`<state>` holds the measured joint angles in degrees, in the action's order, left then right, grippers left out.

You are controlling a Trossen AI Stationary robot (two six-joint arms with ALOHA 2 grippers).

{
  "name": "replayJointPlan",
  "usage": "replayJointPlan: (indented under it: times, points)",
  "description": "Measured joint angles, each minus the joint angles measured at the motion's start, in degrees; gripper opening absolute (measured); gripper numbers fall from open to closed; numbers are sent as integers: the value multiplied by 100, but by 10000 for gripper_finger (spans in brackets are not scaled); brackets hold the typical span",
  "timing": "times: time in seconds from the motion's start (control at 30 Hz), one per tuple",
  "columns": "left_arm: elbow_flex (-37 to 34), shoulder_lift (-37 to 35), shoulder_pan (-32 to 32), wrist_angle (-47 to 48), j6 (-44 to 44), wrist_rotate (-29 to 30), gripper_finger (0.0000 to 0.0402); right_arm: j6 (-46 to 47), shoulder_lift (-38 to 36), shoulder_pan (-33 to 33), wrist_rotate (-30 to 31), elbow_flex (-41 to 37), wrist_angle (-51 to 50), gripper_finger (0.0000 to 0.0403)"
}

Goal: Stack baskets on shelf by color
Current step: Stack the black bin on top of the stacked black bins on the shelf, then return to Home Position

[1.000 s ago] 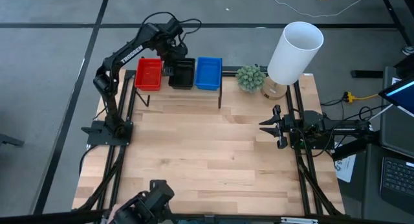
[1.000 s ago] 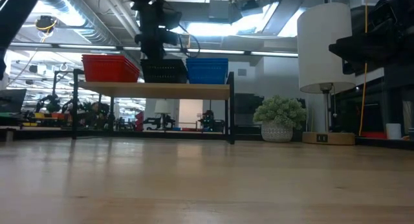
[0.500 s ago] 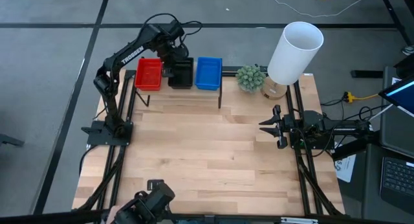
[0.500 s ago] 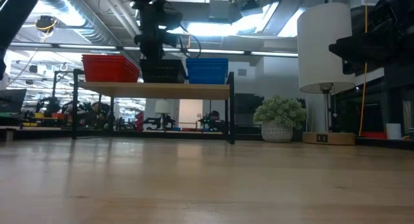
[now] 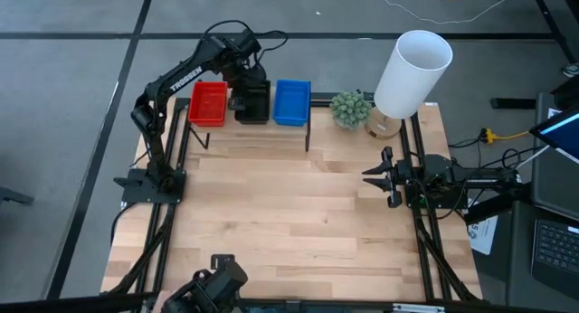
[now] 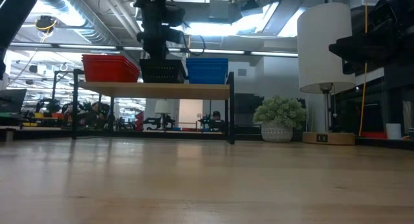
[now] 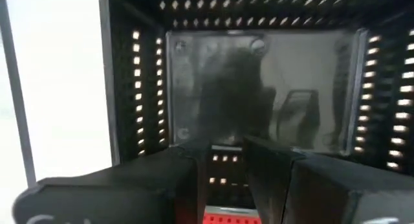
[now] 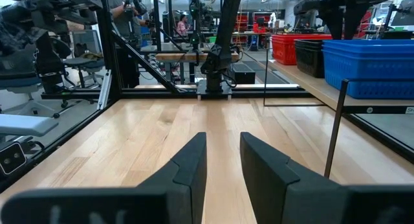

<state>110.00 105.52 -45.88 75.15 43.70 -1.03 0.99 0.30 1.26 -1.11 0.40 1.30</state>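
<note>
- Tabletop (image 5: 289, 222): pale wood planks; you've got the shelf (image 6: 155, 90) at its far edge, w/ black legs and a light plank top.
- Lamp (image 5: 412, 73): big white shade, on the shelf's right side, past the plant, at the table's far right corner.
- Left arm (image 5: 176, 82): reaches from its base on the shelf's near-left side up over the shelf middle.
- Right arm (image 5: 452, 179): parked well apart from the shelf, at the table's right edge, pointing inward.
- Baskets: you see 3 stacks on the shelf top, side by side. Red stack (image 5: 207, 103) at the shelf's left end, black stack (image 5: 256, 105) in the middle, blue stack (image 5: 292, 102) at the right end. Can't tell how many trays per stack.
- Plant (image 5: 350, 108): small green bush in a pot, just beside the shelf's right end.
- Left gripper (image 7: 225, 175): directly over the black stack, pointing down into the top black basket; fingers (image 7: 275, 179) a narrow gap apart, nothing visibly pinched btwn them. Can't tell if the tips touch the mesh.
- Right gripper (image 8: 223, 162): fingers a narrow gap apart, holding nothing, hovering over bare tabletop, shelf off to one side.
</note>
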Motion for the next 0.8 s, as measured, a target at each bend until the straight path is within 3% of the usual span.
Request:
replayJointPlan:
  times: [0.17, 0.27, 0.6, 0.8]
  points:
    - [1, -75, 99, -26, -21, 45, 80, 0, 0, -1, -2, 0, -1, 94]
    - [1, -192, 251, -18, -567, -124, 80, 0, 0, 0, 0, 0, 0, 94]
    - [1, -964, 1400, 786, -2013, -1963, 80, 0, 0, 0, 0, 0, -2, 94]
    - [1, -1715, 2510, 686, -2439, -1642, 80, 0, 1, 0, -2, 0, 0, 94]
